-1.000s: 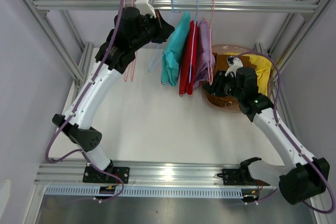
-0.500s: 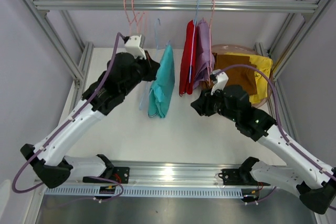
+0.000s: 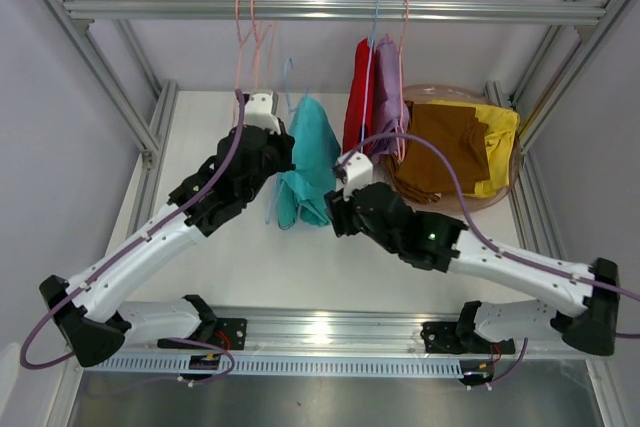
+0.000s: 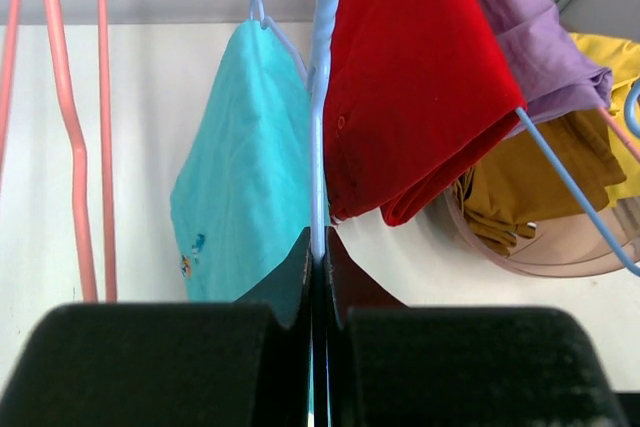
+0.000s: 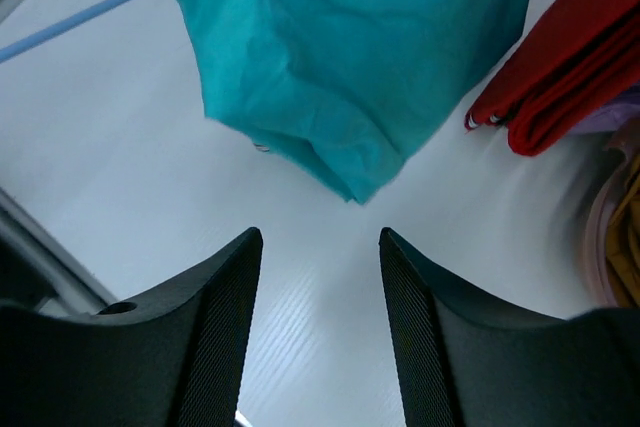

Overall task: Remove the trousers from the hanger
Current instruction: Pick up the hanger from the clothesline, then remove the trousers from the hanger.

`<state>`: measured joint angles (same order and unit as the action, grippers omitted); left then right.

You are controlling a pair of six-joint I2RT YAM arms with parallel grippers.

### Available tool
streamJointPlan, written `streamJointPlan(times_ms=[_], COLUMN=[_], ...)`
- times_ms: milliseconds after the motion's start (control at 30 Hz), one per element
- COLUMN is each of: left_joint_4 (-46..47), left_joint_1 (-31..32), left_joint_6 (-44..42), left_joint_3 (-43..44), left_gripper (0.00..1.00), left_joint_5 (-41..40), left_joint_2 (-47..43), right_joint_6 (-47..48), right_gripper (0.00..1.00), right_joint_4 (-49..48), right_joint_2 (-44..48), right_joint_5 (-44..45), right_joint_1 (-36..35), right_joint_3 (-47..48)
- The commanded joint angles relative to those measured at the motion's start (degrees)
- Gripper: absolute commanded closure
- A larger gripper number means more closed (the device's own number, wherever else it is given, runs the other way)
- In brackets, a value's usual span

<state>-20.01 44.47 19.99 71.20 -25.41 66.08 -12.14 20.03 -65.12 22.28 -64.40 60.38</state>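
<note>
Left claw (image 4: 318, 257): fingers together, clamped on the wire of the blue hanger (image 4: 320, 117). Teal trousers (image 4: 250, 167) hang on it, just ahead-left of claw. Red trousers (image 4: 410, 87) ahead-right. Right claw (image 5: 320, 242): fingers apart, empty; teal trousers close ahead, not touching.

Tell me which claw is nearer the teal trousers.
Left. The left claw grips the blue hanger close beside the teal trousers; the right claw, open, faces them across a gap.

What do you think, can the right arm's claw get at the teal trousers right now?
Probably yes. The right claw is open and points at the lower edge of the teal trousers, with nothing between them. The left claw grips their blue hanger.
</note>
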Motion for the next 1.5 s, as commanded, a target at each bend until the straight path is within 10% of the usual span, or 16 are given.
streamJointPlan(times_ms=[0,300,1467], left_joint_4=[5.16,2.08,-0.73], left_joint_1=[0.18,-0.70,-3.69], left_joint_6=[-1.09,2.07,4.71], left_joint_3=[0.52,-1.24,-0.54], left_gripper=[1.00,1.00,1.00], left_joint_5=[-0.52,2.47,10.55], left_joint_2=[-1.93,-4.21,-3.33], right_joint_6=[4.05,10.38,16.53], right_gripper=[0.45,0.31,0.31], right_joint_4=[-4.38,-14.57,-28.11], right_joint_2=[-6.40,-16.87,-26.01], right_joint_5=[7.51,11.38,12.35], right_joint_1=[-1.51,-2.22,4.19], right_joint_3=[5.97,11.69,7.91])
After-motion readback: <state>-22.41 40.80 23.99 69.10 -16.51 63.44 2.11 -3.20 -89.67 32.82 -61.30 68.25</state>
